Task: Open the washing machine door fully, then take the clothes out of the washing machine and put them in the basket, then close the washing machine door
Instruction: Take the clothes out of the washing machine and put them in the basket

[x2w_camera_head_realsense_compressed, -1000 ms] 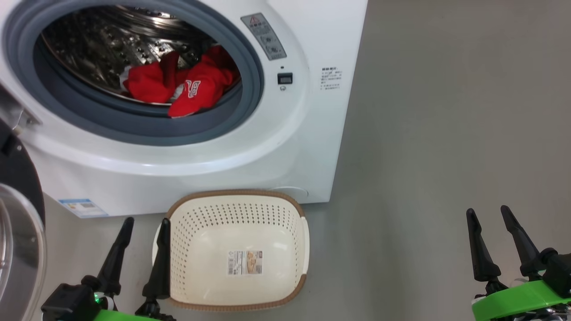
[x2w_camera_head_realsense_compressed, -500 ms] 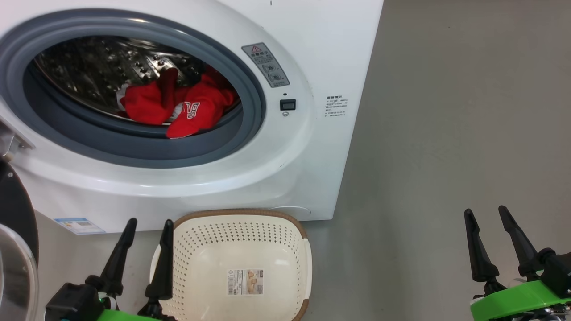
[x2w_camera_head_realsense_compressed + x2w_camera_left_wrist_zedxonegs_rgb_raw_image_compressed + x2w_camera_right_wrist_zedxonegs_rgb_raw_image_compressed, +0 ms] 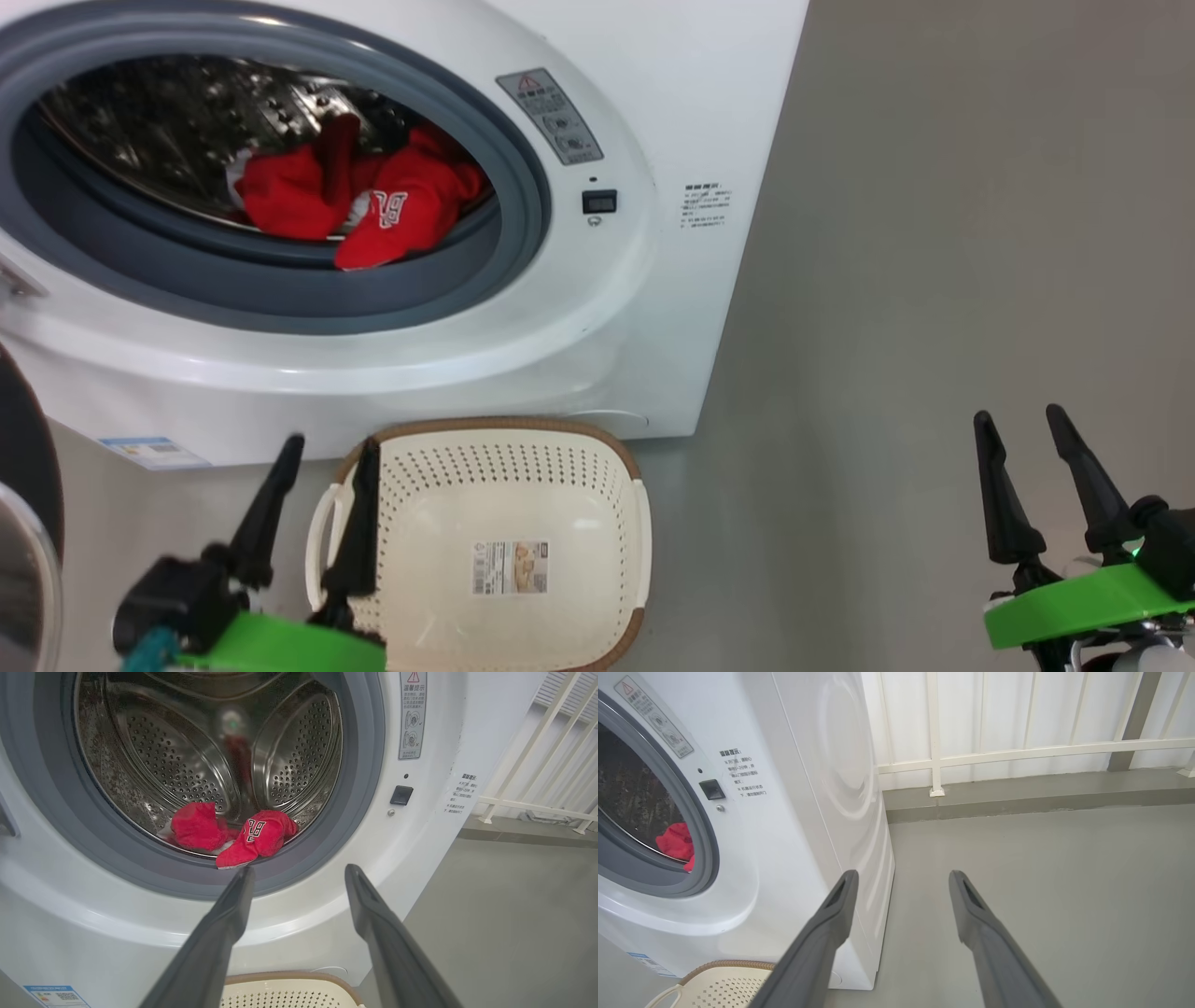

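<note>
The white washing machine (image 3: 644, 308) stands with its drum mouth uncovered. Its door (image 3: 23, 523) hangs swung out at the head view's far left edge. Red clothes (image 3: 359, 201) lie at the drum's front lip, one draped over the grey gasket; the left wrist view has the clothes (image 3: 254, 835) just beyond my fingertips. The cream basket (image 3: 485, 541) sits on the floor below the mouth with nothing in it. My left gripper (image 3: 331, 448) is open, over the basket's left rim. My right gripper (image 3: 1018, 415) is open over bare floor, well right of the machine.
Grey floor (image 3: 934, 280) stretches to the right of the machine. A white railing (image 3: 1017, 749) on a low kerb runs behind it. A latch socket (image 3: 598, 201) and warning labels sit on the machine's front, right of the mouth.
The head camera has tilted and shifted, so the machine and basket sit differently in the picture. My left gripper has shifted a little to the right. The right gripper has barely moved.
</note>
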Controlling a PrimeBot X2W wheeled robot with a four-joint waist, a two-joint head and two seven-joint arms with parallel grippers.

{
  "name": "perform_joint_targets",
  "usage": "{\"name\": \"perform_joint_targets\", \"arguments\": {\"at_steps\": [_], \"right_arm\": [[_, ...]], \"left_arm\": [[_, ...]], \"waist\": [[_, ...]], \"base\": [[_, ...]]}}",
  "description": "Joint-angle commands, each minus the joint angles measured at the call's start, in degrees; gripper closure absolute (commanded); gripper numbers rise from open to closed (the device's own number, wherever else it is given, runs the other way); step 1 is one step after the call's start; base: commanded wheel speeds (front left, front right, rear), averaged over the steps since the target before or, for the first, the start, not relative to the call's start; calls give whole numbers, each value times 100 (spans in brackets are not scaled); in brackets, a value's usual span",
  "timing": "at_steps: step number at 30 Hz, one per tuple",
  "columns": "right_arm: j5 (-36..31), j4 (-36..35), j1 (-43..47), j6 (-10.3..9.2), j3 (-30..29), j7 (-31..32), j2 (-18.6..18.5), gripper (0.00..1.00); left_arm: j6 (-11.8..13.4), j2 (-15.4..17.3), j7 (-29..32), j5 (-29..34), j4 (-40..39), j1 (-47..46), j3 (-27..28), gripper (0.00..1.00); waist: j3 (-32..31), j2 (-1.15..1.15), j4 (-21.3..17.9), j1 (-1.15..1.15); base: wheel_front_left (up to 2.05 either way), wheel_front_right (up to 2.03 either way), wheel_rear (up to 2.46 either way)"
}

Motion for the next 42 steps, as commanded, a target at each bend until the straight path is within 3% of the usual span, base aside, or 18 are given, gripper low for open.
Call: {"name": "perform_joint_targets", "arguments": {"at_steps": [1, 13, 23, 31, 42], "right_arm": [[26, -153, -168, 28, 136, -52, -104, 0], [38, -206, -546, 28, 207, -52, -107, 0], [59, -286, -862, 28, 282, -52, -119, 0], [65, -325, -1024, 28, 309, -52, -34, 0], [73, -379, -1209, 28, 480, -52, -14, 0]], "left_arm": [[-31, 63, -28, 66, -31, -343, 179, 0], [-31, 152, -28, 141, 1238, -1987, 163, 0], [-31, 542, -28, 182, 2384, -3377, 404, 0], [-31, 855, -28, 251, 2969, -4225, 479, 0], [-31, 1000, -28, 303, 3437, -4876, 715, 0]], "waist": [[165, 0, -48, 0], [913, 0, -409, 0], [1523, 0, -808, 0], [1969, 0, -967, 0], [2255, 0, -1182, 0]], "base": [[0, 0, 0], [0, 0, 0], [0, 0, 0], [0, 0, 0], [0, 0, 0]]}}
